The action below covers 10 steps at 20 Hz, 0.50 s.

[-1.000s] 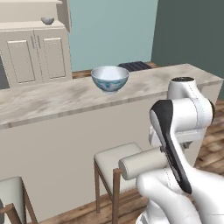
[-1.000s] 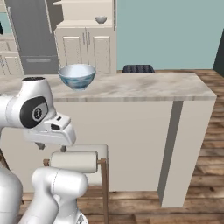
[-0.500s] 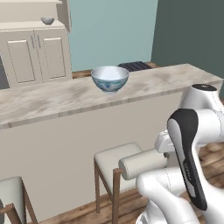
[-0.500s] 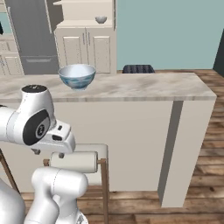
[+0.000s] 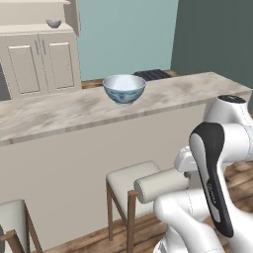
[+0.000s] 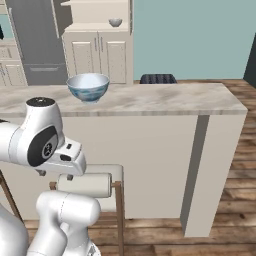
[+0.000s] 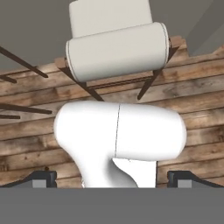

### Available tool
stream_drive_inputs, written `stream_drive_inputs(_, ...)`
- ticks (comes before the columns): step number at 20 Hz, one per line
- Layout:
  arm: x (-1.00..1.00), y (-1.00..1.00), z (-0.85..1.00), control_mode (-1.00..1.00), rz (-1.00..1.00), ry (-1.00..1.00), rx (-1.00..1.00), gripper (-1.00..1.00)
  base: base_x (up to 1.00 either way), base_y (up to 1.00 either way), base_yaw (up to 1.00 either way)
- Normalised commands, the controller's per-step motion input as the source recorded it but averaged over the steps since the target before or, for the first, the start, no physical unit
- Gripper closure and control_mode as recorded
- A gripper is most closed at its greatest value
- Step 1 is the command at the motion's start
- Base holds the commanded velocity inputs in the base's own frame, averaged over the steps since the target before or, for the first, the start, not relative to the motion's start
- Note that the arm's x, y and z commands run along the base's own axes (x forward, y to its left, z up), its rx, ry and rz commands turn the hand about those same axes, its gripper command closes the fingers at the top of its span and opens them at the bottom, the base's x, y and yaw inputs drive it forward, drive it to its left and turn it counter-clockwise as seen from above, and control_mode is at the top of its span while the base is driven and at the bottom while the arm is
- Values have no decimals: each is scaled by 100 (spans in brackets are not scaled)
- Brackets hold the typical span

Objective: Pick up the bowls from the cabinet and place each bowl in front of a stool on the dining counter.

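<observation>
A white bowl with blue pattern [image 5: 124, 88] [image 6: 88, 86] stands upright on the dining counter [image 5: 59, 112] [image 6: 165, 98], above a cushioned stool [image 5: 132, 180] [image 6: 95, 181]. A small grey bowl [image 5: 53, 23] [image 6: 115, 22] sits on the open shelf of the cream cabinet [image 5: 40, 64] [image 6: 100, 50] far behind. My arm is folded low on the near side of the counter with the hand pointing down. In the hand view my gripper [image 7: 112, 179] is open and empty, its fingertips [image 7: 43, 177] wide apart above the wooden floor, and the stool [image 7: 116, 43] lies ahead.
A second stool [image 5: 11, 217] stands at the left. The counter's plain front wall [image 6: 150, 160] rises between me and the cabinet. A grey fridge [image 6: 35, 42] stands left of the cabinet, and a dark grated object [image 5: 153, 74] [image 6: 157, 78] lies behind the counter.
My arm has swung back and down, away from the counter, its upper links moving lower. The patterned bowl has stayed in place on the counter. The gripper has stayed open.
</observation>
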Motion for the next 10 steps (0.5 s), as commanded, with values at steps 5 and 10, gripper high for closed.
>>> stream_drive_inputs(5,0,3,0,-100,0,0,0,-100,0,0,0)
stream_drive_inputs(10,0,0,0,-100,0,0,0,-100,0,0,0)
